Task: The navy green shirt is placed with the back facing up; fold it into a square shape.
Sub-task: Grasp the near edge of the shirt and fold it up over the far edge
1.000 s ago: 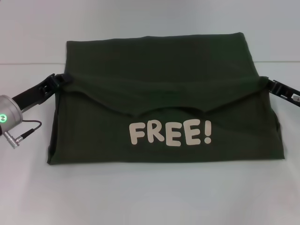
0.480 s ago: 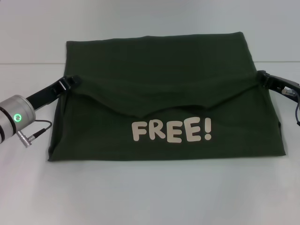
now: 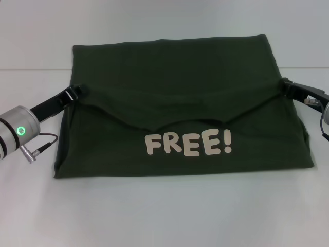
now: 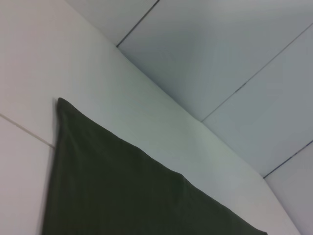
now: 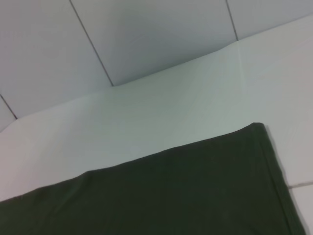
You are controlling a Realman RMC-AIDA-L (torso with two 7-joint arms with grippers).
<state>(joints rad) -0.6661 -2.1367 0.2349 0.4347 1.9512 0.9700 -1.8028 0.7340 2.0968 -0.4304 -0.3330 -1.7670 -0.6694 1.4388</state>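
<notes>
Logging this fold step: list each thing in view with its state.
navy green shirt: partly lifted off the table, near layer folded over so the FREE! lettering faces up.
left gripper: at the shirt's left fold edge.
right gripper: at the shirt's right fold edge.

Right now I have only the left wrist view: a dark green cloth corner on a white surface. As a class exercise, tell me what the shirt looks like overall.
Observer: The shirt has its near part folded over, showing cream FREE! lettering.
Operator: Where is the left end effector?
Observer: The left end effector is at the shirt's left edge, at the end of the fold line.
Operator: And the other one?
Observer: The right end effector is at the shirt's right edge, opposite the left one.
</notes>
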